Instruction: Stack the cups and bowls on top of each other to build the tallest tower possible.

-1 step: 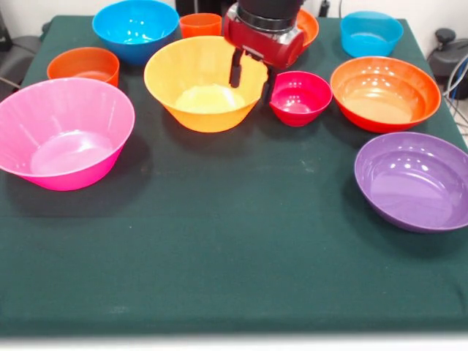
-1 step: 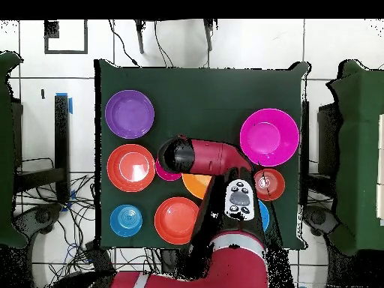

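Hanging hand [image 1: 252, 77] open over yellow-orange bowl [image 1: 206, 85] rim beside magenta bowl [image 1: 300, 96]

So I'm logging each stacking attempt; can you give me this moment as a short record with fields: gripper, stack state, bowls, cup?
gripper: gripper open, holding nothing, between the yellow-orange bowl and the small magenta bowl
stack state: nothing stacked; every vessel stands alone on the green tablecloth
large bowls: pink bowl, purple bowl, orange-red bowl, big blue bowl
small vessels: squat orange bowl, small blue bowl
cup: orange-red cup, upright at the far edge
partly hidden: another orange bowl behind the arm
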Controlling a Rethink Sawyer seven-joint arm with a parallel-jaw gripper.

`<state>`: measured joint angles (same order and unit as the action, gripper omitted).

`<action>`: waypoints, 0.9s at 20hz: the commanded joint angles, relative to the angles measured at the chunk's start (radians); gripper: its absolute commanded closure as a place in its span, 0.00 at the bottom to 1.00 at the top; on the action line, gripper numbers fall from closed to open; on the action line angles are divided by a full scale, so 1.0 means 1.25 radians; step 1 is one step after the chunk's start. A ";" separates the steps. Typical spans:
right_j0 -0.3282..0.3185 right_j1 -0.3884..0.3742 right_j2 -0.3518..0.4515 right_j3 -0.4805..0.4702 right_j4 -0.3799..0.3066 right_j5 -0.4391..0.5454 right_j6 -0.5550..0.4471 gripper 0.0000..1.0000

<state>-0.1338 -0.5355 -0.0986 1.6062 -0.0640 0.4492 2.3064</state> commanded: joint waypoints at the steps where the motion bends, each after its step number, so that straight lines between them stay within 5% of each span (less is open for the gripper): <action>1: -0.046 0.067 0.053 0.025 0.015 -0.035 0.063 0.00; 5: -0.090 0.117 0.092 -0.007 -0.050 -0.098 -0.027 0.00; 18: -0.032 0.089 0.047 -0.031 -0.030 0.009 0.002 0.00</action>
<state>-0.2245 -0.4547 -0.1035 1.5830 -0.0554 0.3694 2.3156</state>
